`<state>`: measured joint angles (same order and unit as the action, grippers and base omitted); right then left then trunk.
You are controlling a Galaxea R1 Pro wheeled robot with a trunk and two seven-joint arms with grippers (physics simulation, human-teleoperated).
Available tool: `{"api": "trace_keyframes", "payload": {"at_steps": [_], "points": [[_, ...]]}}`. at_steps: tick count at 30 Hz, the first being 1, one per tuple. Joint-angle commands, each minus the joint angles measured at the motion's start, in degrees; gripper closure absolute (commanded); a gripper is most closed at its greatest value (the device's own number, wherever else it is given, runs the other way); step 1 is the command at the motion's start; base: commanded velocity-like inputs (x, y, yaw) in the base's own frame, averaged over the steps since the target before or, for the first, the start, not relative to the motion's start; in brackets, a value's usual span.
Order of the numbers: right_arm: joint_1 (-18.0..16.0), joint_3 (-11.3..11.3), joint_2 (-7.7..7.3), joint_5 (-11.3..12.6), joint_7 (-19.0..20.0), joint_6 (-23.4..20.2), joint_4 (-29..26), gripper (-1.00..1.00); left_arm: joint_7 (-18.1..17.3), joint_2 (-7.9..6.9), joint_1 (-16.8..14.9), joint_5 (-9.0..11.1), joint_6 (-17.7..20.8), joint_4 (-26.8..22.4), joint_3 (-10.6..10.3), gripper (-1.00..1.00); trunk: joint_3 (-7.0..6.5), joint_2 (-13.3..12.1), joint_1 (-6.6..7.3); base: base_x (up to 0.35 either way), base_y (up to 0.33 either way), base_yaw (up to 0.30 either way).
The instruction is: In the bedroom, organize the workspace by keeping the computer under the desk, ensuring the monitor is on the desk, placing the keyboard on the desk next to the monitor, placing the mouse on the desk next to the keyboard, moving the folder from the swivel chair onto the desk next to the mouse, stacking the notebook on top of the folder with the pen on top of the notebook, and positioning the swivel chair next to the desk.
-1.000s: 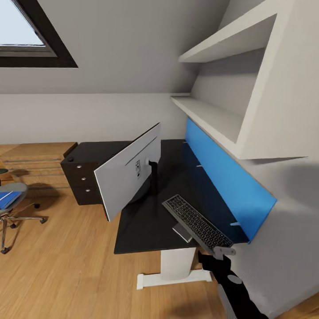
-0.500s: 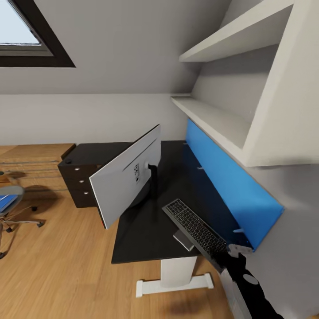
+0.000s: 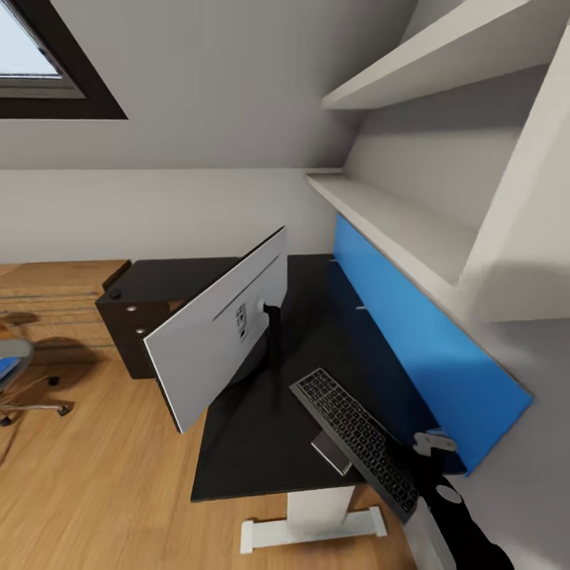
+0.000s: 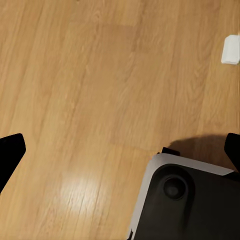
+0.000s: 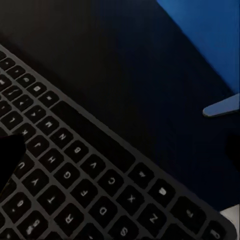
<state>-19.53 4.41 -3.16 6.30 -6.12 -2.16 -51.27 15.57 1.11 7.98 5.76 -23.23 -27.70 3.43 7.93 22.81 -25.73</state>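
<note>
At the lower right of the head view, the right arm reaches up from the picture's edge, and its hand (image 3: 416,467) sits at the near end of the keyboard (image 3: 356,431). The keyboard lies flat, its far end on the black surface (image 3: 261,427) and its near end jutting past the front edge, and the hand is open above it and does not hold it. In the right wrist view the keys of the keyboard (image 5: 75,170) are very close, on the dark surface (image 5: 125,60), and the blue back panel (image 5: 210,35) stands beyond.

The monitor (image 3: 218,336) stands on the surface with its light-grey back toward the camera, just beside the far end of the keyboard. The black drawers (image 3: 131,336) are at the far left end of the surface. The swivel chair (image 3: 20,380) is well apart on the wood floor (image 3: 87,483), cut off by the left edge, and a bit of blue shows on its seat.

In the left wrist view the left hand (image 4: 120,150) points down at the floor (image 4: 100,75), its two dark fingertips (image 4: 10,150) wide apart and holding nothing
</note>
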Motion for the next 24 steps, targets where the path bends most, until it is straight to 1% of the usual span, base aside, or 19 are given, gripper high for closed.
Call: {"api": "trace_keyframes", "payload": {"at_steps": [1, 2, 7, 12, 14, 15, 18, 22, 23, 24], "points": [[-0.4, -0.1, -0.22, 0.6, -0.2, 0.2, 0.8, -1.00, -0.2, 0.03, 0.0, 0.5, -0.2, -0.1, 0.1, -1.00, 0.10, 0.1, -0.06, 0.245, 0.000, 0.000], [-1.0, -0.1, -0.54, 0.6, -0.1, 0.9, 2.2, -1.00, -0.2, 0.02, 0.0, 0.5, -0.2, -0.1, 0.1, -1.00, 0.10, 0.1, -0.06, 0.273, 0.000, 0.000], [-1.9, -0.1, -1.02, 0.7, 1.0, 1.8, 4.0, -1.00, -0.2, 0.03, 0.0, 0.5, -0.2, -0.1, 0.1, -1.00, 0.10, 0.1, -0.06, 0.215, 0.000, 0.000], [-2.1, 0.0, -1.32, 0.7, 2.6, 2.0, 4.6, -1.00, -0.2, 0.03, 0.0, 0.5, -0.2, -0.1, 0.1, -1.00, 0.10, 0.1, -0.06, 0.076, 0.000, 0.000], [-2.2, 0.1, -1.75, 0.8, 3.2, 2.1, 4.8, -1.00, -0.2, 0.03, 0.0, 0.5, -0.2, -0.1, 0.1, -1.00, 0.10, 0.1, -0.06, 0.030, 0.000, 0.000], [-2.2, 0.9, -2.26, 1.8, 3.5, 2.1, 4.9, -1.00, -0.2, 0.03, 0.0, 0.5, -0.2, -0.1, 0.1, -1.00, 0.10, 0.1, -0.06, 0.012, 0.000, 0.000], [-2.2, 2.1, -2.67, 3.9, 4.0, 2.1, 5.0, -1.00, -0.2, 0.03, 0.0, 0.5, -0.2, -0.1, 0.1, -1.00, 0.10, 0.1, -0.06, 0.008, 0.000, 0.000], [-2.3, 3.1, -3.27, 7.5, 5.4, 2.0, 5.1, -1.00, -0.2, 0.03, 0.0, 0.5, -0.2, -0.1, 0.1, -1.00, 0.10, 0.1, -0.06, 0.004, 0.000, 0.000], [-2.3, 3.3, -3.61, 9.1, 6.3, 2.0, 5.3, -1.00, -0.2, 0.03, 0.0, 0.5, -0.2, -0.1, 0.1, -1.00, 0.10, 0.1, -0.06, 0.002, 0.000, 0.000], [-2.3, 3.4, -3.75, 9.8, 6.7, 1.9, 5.4, -1.00, -0.2, 0.03, 0.0, 0.5, -0.2, -0.1, 0.1, -1.00, 0.10, 0.1, -0.06, 0.001, 0.000, 0.000]]}}
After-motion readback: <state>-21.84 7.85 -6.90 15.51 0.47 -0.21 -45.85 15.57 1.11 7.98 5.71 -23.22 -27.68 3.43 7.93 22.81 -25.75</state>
